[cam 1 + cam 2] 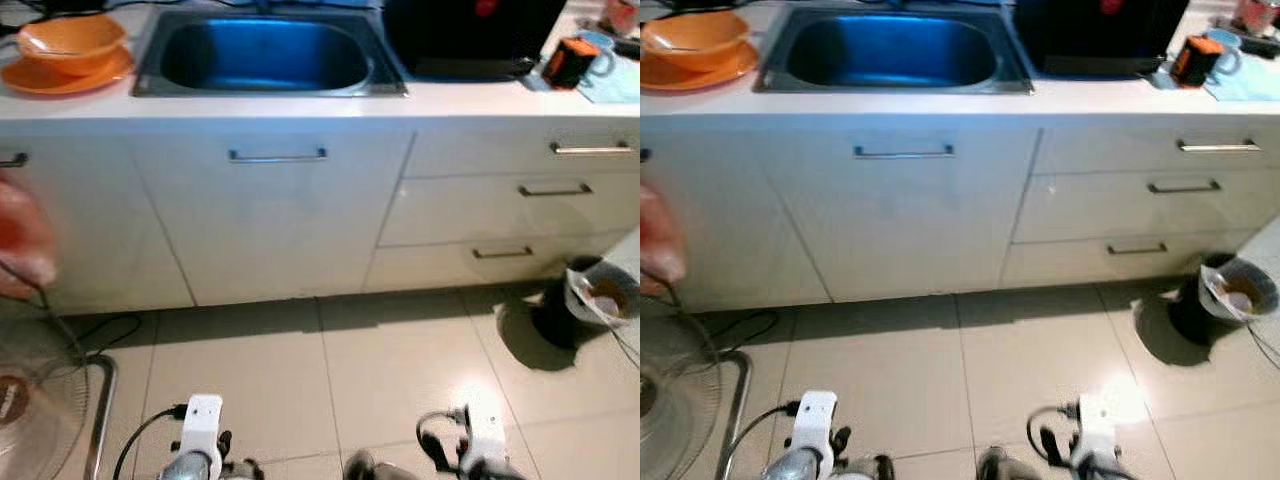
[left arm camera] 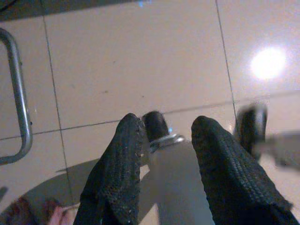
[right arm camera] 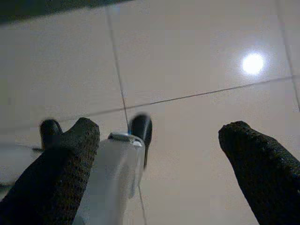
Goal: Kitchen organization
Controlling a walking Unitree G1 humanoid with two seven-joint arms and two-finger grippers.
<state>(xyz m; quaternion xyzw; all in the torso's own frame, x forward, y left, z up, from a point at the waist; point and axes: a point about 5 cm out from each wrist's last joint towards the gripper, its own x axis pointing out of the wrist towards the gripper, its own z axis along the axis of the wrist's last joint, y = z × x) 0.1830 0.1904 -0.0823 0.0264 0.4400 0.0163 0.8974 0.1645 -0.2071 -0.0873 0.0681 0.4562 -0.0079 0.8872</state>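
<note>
A white kitchen counter (image 1: 470,100) runs across the far side, with a steel sink (image 1: 385,80) set into it. An orange bowl (image 1: 70,42) rests on an orange plate (image 1: 90,78) at the counter's left. An orange and black tape measure stands at the right. Both arms hang low over the tiled floor: left arm (image 1: 200,430), right arm (image 1: 482,425). My left gripper (image 2: 169,122) is open, with nothing between its fingers. My right gripper (image 3: 160,127) is open wide and holds nothing.
A black appliance (image 1: 470,35) sits right of the sink. Cabinet door handle (image 1: 277,156) and drawer handles (image 1: 555,189) face me. A lined bin (image 1: 585,300) stands on the floor at right, a fan (image 1: 35,400) at left. A blurred reddish shape (image 1: 20,240) is at the left edge.
</note>
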